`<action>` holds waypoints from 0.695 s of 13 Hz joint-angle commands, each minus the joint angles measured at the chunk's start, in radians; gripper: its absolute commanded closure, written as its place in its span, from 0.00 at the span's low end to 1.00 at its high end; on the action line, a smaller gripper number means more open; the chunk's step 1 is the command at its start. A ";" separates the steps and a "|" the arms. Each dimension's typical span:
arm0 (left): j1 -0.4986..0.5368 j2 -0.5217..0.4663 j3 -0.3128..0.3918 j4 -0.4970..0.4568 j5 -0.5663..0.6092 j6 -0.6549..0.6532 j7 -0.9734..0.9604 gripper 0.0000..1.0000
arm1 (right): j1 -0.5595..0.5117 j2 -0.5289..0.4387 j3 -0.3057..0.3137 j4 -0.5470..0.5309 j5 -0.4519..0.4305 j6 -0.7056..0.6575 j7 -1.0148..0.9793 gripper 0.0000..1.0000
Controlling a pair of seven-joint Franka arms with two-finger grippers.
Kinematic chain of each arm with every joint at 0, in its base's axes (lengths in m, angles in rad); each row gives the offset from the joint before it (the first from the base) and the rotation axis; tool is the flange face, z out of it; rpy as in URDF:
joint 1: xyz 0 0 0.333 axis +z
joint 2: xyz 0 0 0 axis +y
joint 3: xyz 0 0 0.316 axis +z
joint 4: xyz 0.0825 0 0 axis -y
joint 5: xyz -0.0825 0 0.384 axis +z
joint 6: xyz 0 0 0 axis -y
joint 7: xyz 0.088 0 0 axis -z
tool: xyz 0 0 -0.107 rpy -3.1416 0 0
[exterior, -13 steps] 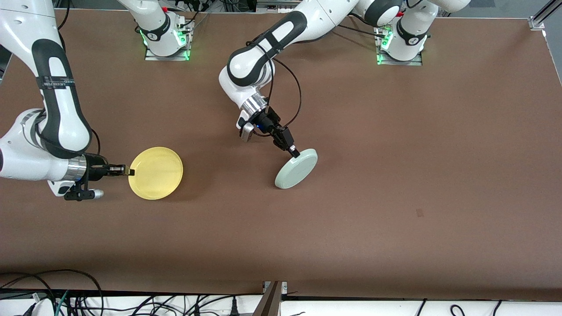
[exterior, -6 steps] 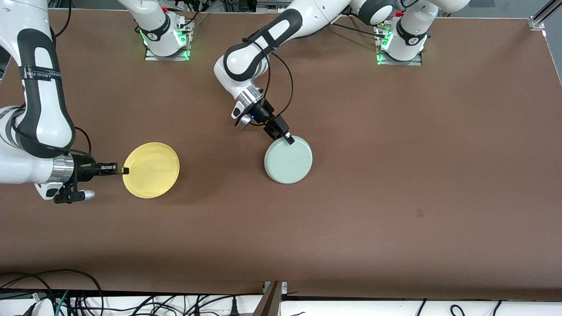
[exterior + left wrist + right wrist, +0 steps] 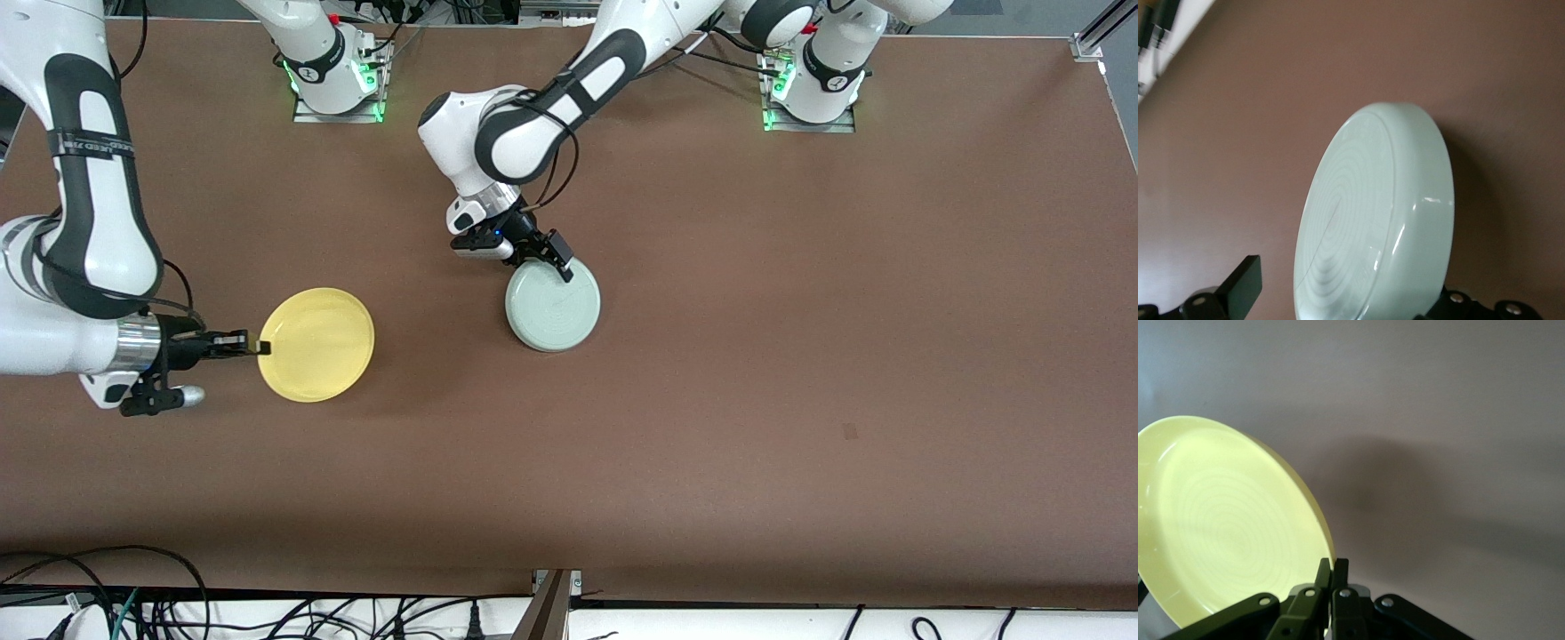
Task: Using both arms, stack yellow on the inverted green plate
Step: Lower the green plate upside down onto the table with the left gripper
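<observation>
Two plates are in play, both looking light, stiff and slick, best pinched at the thin rim. Right hand [image 3: 253,343] is clamped on the rim of the yellow [image 3: 317,345] plate, lifted over the bench [image 3: 800,356] toward the right arm's end. Left hand [image 3: 564,271] sits at the rim of the inverted green plate [image 3: 553,308] mid-bench, its fingers spread apart in the left wrist view.

front camera: high, facing the arm bases, whole brown table [image 3: 800,356] in view. left wrist camera: close on the inverted pale mint-green round plate [image 3: 1371,220]. right wrist camera: close on the bright yellow round plate [image 3: 1225,527]. front view shares both plates.
</observation>
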 commanded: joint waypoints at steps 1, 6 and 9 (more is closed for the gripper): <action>0.054 -0.028 -0.017 -0.015 -0.085 0.127 -0.025 0.00 | 0.028 -0.004 -0.004 0.003 0.021 -0.043 0.045 1.00; 0.091 -0.022 -0.018 -0.102 -0.203 0.460 -0.051 0.00 | 0.025 -0.003 -0.011 0.012 0.006 -0.046 0.022 1.00; 0.080 -0.018 -0.012 -0.165 -0.153 0.488 -0.031 0.00 | 0.023 -0.003 -0.012 0.012 -0.016 -0.046 0.016 1.00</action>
